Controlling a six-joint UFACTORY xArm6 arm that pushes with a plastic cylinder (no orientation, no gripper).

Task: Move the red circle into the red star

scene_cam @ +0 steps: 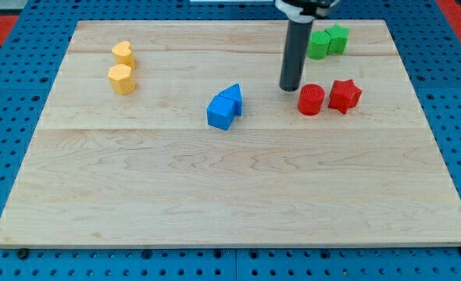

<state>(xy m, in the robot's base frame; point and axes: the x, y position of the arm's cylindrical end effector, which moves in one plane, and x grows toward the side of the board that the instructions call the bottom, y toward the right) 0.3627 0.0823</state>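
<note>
The red circle (311,100) sits on the wooden board at the view's upper right. The red star (344,95) lies just to its right, a very narrow gap or touch between them. My tip (290,87) is on the board just left of the red circle and slightly above it, a small gap away. The dark rod rises from there to the view's top edge.
Two green blocks (327,40) sit together near the top right, behind the rod. A blue cube (221,112) and a blue triangle (232,97) touch near the centre. A yellow heart (123,53) and a yellow hexagon (122,79) stand at the upper left.
</note>
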